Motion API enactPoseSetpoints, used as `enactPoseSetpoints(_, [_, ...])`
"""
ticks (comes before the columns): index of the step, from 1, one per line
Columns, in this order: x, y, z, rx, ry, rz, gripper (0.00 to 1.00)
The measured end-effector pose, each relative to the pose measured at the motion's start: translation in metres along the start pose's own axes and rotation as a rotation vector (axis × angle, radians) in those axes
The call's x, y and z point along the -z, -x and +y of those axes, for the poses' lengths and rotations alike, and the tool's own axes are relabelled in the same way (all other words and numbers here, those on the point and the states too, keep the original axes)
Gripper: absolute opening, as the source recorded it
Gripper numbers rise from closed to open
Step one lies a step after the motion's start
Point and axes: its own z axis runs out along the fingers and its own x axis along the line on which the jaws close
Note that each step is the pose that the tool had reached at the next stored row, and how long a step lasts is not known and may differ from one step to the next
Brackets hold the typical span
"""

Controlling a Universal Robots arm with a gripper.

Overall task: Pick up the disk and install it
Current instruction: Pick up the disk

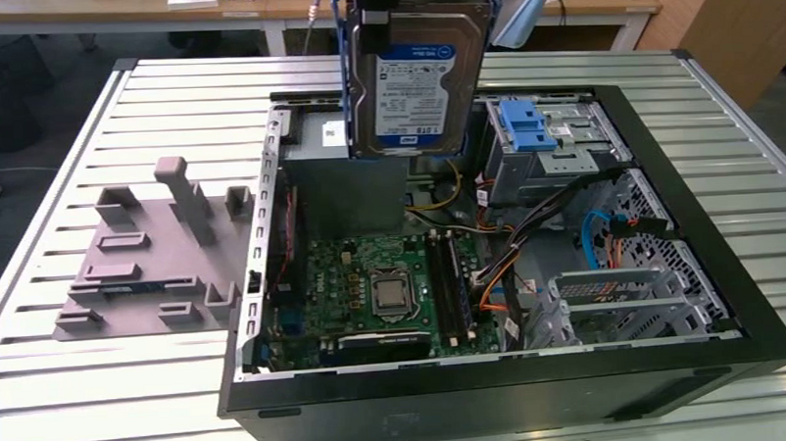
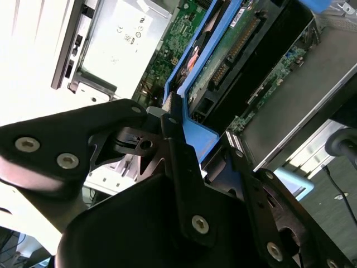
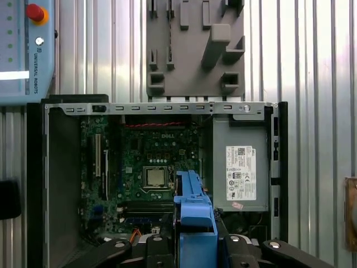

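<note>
Pincer (image 2: 209,151) fingers (image 2: 178,162) are closed on the disk (image 1: 415,82), pressing from either side on its blue carrier frame (image 2: 192,120); in the first wrist view that frame (image 3: 194,209) stands between the dark fingers. The pick-up part of the job looks done: in the exterior view the disk hangs upright in the air with its label facing the camera, clear of the counter (image 1: 86,408) and above the open computer case (image 1: 660,368). It touches nothing inside the case. Installing is not yet done, as far as I can judge. The drive cage (image 1: 567,151) with its blue latch (image 1: 527,128) sits in the case just toward the exterior view's right of the hanging disk, and the disk has not entered it. The grey metal box (image 3: 240,162) and the motherboard (image 1: 369,280) lie below, uncovered, and the wrist views look down past the held disk onto them.
</note>
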Motion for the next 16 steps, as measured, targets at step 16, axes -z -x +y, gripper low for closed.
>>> enactPoseSetpoints(16, [0.0015, -0.0086, -0.0071, -0.001, 0.0002, 0.0000, 0.36])
